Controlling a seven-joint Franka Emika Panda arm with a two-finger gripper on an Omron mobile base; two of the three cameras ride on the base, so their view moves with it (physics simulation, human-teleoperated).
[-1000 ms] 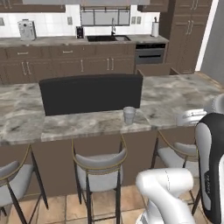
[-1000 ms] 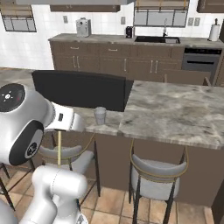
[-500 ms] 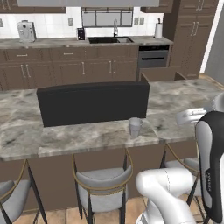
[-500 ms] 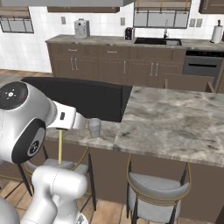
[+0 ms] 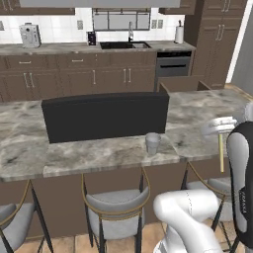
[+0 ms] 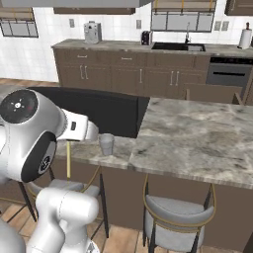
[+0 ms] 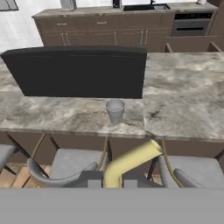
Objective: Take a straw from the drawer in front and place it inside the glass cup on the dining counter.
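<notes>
My gripper (image 5: 220, 131) is shut on the straw (image 5: 221, 153), a thin yellowish stick that hangs down in front of the dining counter (image 5: 99, 153), to the right of the glass cup (image 5: 152, 143). The small grey tumbler stands upright near the counter's front edge. In the right base view the straw (image 6: 68, 159) hangs below the gripper (image 6: 69, 140), left of the glass cup (image 6: 106, 144). The hand view has the straw (image 7: 131, 161) rising between the fingertips of the gripper (image 7: 109, 181), with the glass cup (image 7: 115, 110) farther ahead on the dining counter (image 7: 61, 116). The drawer (image 5: 180, 84) stands open behind the counter.
An upright black panel stands on the counter just behind the cup. Grey stools (image 5: 116, 202) stand under the counter's front edge. Brown cabinets, a sink and an oven (image 5: 173, 64) line the back wall.
The whole picture has shifted: the base has driven, and the counter and cup now look closer and sit differently in both views. The straw stays in the shut gripper.
</notes>
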